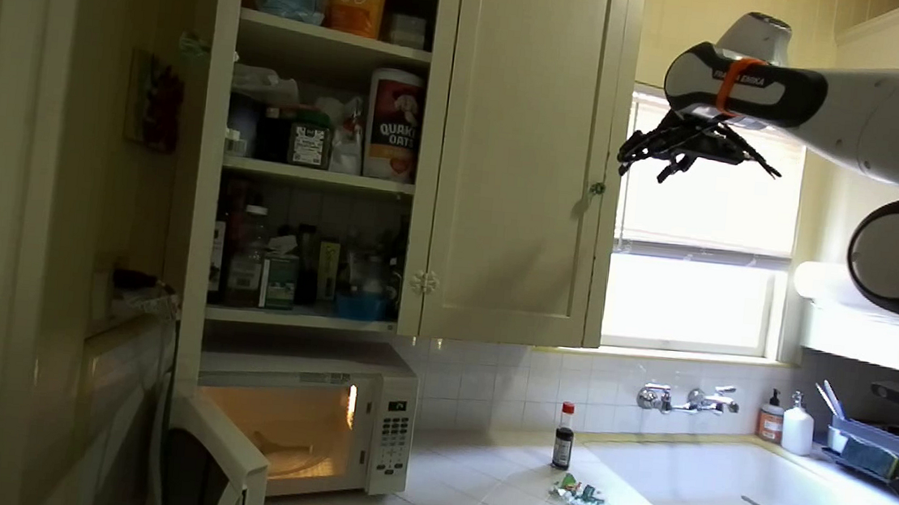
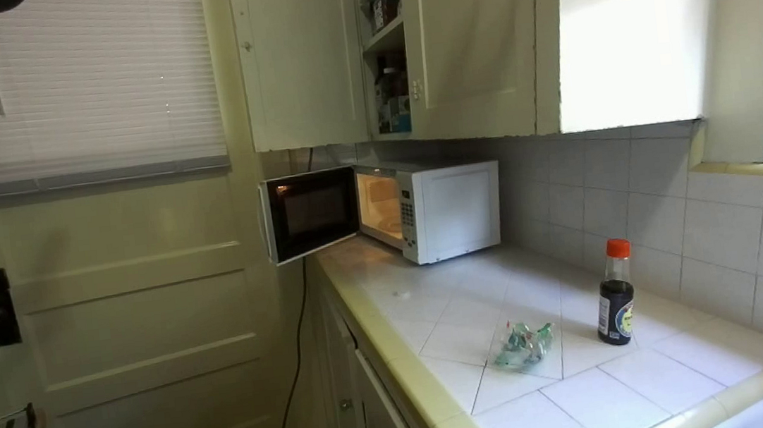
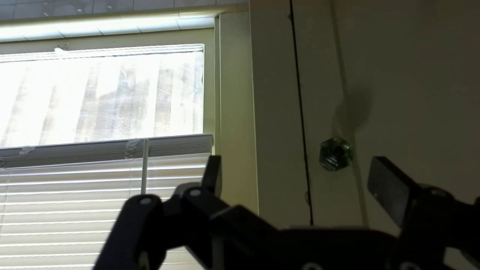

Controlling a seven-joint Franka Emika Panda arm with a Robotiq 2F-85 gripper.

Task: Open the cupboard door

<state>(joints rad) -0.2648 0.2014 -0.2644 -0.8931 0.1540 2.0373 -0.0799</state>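
The cream cupboard door (image 1: 519, 153) is shut; its right edge meets the frame beside the window. In an exterior view its lower part (image 2: 477, 41) shows with a hinge on its left. Its small glass knob (image 1: 597, 188) sits at the right edge. In the wrist view the door (image 3: 412, 75) fills the right side and the green glass knob (image 3: 335, 153) shows beyond the fingertips, nearer the right-hand finger. My gripper (image 1: 698, 151) is open and empty, right of the knob and in front of the window; it shows also in the wrist view (image 3: 298, 167). Nothing touches the knob.
Open shelves (image 1: 322, 172) with food stand left of the door. Below is a microwave (image 1: 393, 435) with its door open. A sauce bottle (image 1: 563, 437) and crumpled wrapper (image 1: 579, 496) lie near the sink (image 1: 722, 480). The window (image 3: 101, 97) is beside the door frame.
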